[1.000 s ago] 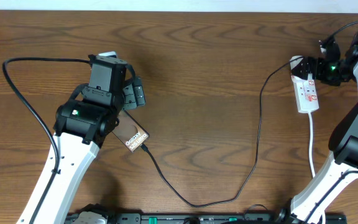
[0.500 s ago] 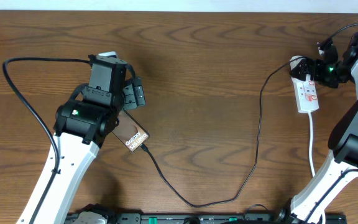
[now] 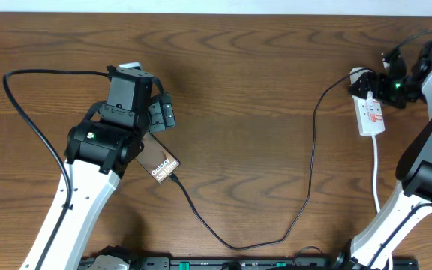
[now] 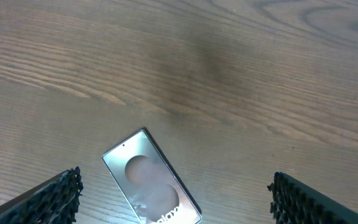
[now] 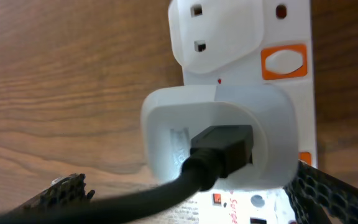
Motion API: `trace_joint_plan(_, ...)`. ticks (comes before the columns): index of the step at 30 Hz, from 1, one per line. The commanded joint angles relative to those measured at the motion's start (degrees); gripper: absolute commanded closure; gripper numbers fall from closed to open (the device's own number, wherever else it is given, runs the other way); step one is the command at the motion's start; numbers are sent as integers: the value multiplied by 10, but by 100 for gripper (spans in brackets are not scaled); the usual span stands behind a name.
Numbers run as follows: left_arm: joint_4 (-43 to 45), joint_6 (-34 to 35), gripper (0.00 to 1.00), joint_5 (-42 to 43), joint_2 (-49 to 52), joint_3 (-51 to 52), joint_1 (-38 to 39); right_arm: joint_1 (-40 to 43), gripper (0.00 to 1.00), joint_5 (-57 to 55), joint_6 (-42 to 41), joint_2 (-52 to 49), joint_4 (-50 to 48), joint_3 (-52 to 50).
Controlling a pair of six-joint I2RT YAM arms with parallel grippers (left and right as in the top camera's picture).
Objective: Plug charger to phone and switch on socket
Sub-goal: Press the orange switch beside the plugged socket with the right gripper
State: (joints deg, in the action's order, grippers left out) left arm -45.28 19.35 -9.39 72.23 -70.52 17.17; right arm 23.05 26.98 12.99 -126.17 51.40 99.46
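Lettering on the phone (image 3: 160,164) reads "Galaxy" in white in the overhead view, with a smaller line beneath it too fine to read. The left wrist view cuts the word off at the picture's lower edge. The phone is a flat slab with a brownish screen and silvery rim. It lies slantwise on the table (image 3: 246,67) in its left half, about midway between the far and near edges, partly under the left arm.

The charger (image 3: 310,169), a thin black cable, meets the phone's lower end with its small tip. It sweeps toward the near edge, then climbs to the socket (image 3: 370,111) near the far right corner. The socket is a narrow white strip with red marks. Up close it shows an orange switch (image 5: 284,62) and red print beginning "Sur", the rest cropped. A white plug block (image 5: 229,118) sits in it, the black cable entering its recess.

The left gripper (image 4: 174,186) hangs over the phone with fingers spread wide, holding nothing. The right gripper (image 5: 194,193) is also spread, its fingers either side of the plug block; whether they touch it cannot be told.
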Motion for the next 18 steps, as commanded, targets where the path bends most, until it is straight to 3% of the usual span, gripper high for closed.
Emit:
trace_joint_plan(1,-2,-9,5,-12,0,-11,2,-11,1,7,-15,-6,-12,-27)
trace_joint_plan(18,-2,-9,5,-12,0,-11,2,-31,1,58,-34,-6,-1,-36)
